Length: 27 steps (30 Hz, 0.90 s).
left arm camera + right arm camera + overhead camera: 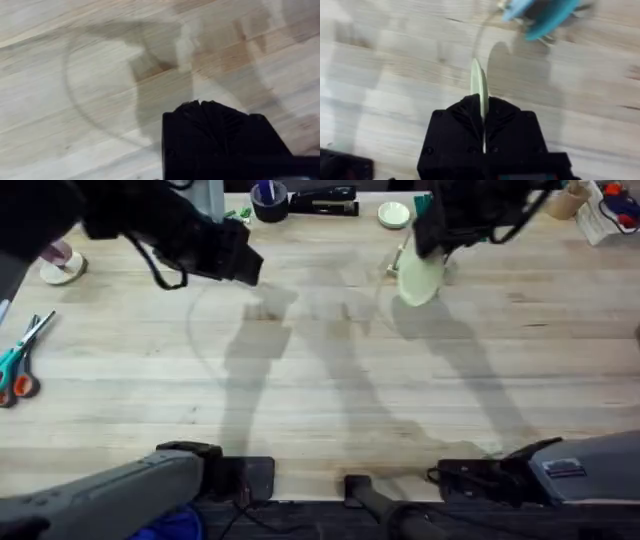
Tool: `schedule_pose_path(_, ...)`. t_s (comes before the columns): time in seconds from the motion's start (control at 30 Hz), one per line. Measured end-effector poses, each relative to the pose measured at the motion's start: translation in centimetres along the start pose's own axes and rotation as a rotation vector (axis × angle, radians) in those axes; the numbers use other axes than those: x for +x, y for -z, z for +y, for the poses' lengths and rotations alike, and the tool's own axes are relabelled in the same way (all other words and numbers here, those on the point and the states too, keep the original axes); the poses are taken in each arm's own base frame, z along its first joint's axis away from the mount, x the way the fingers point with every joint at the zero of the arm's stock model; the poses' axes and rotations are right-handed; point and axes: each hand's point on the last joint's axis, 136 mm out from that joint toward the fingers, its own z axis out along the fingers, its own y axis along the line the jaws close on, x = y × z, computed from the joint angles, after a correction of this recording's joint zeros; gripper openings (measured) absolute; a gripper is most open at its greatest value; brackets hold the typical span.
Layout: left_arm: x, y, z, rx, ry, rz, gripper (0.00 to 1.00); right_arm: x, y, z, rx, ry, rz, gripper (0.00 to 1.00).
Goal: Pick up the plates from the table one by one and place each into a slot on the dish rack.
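Observation:
A pale cream-yellow plate hangs on edge above the table at the far right, with my right gripper shut on its rim. In the right wrist view the plate stands edge-on between the black fingers of that gripper. Beyond it are blurred teal plates; the dish rack under them is too blurred to make out. My left gripper hovers over bare wood at the far left-centre. In the left wrist view it is shut with nothing in it.
Scissors and a tape roll lie at the left edge. A dark cup of pens, a stapler and a small white bowl line the far edge. Boxes stand at the far right corner.

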Motion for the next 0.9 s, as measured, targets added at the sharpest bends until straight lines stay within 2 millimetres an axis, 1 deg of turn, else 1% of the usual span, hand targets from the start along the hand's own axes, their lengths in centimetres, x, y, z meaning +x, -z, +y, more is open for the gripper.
schedule_pose_path(0.13,0.7,1.3,0.6,-0.057,-0.003,-0.005,0.041,0.4,1.9,-1.6,0.079,0.0,-0.039,0.031)
schedule_pose_path(0.3,1.7,1.9,1.3,-0.111,0.0,0.02,0.041,0.4,3.8,-2.5,0.117,0.0,-0.097,0.031)
schedule_pose_path(0.43,1.8,2.2,1.7,-0.14,-0.001,0.017,0.041,0.4,4.6,-2.7,0.124,0.001,-0.12,0.03)
schedule_pose_path(0.57,1.8,2.6,1.8,-0.156,-0.003,0.005,0.046,0.4,4.6,-2.7,0.125,0.002,-0.119,0.03)
schedule_pose_path(0.6,1.8,2.7,1.9,-0.159,-0.006,0.003,0.09,0.4,4.6,-2.7,0.125,0.002,-0.119,0.03)
schedule_pose_path(0.67,1.8,2.9,1.9,-0.163,-0.006,-0.002,0.307,0.4,4.6,-2.7,0.125,0.002,-0.119,0.03)
schedule_pose_path(0.73,1.8,2.9,1.9,-0.163,-0.007,-0.003,0.451,0.4,4.6,-2.7,0.125,0.002,-0.119,0.03)
schedule_pose_path(0.8,1.8,2.9,1.9,-0.163,-0.007,-0.004,0.669,0.4,4.6,-2.7,0.124,0.001,-0.119,0.03)
schedule_pose_path(0.83,1.8,2.9,1.9,-0.163,-0.009,-0.004,0.85,0.4,4.6,-2.7,0.124,0.0,-0.119,0.03)
schedule_pose_path(0.87,1.8,2.9,1.9,-0.163,-0.006,-0.004,0.951,0.4,4.6,-2.7,0.124,-0.007,-0.119,0.03)
schedule_pose_path(0.9,1.8,2.9,1.9,-0.163,-0.007,-0.004,0.982,0.4,4.6,-2.7,0.123,-0.019,-0.12,0.03)
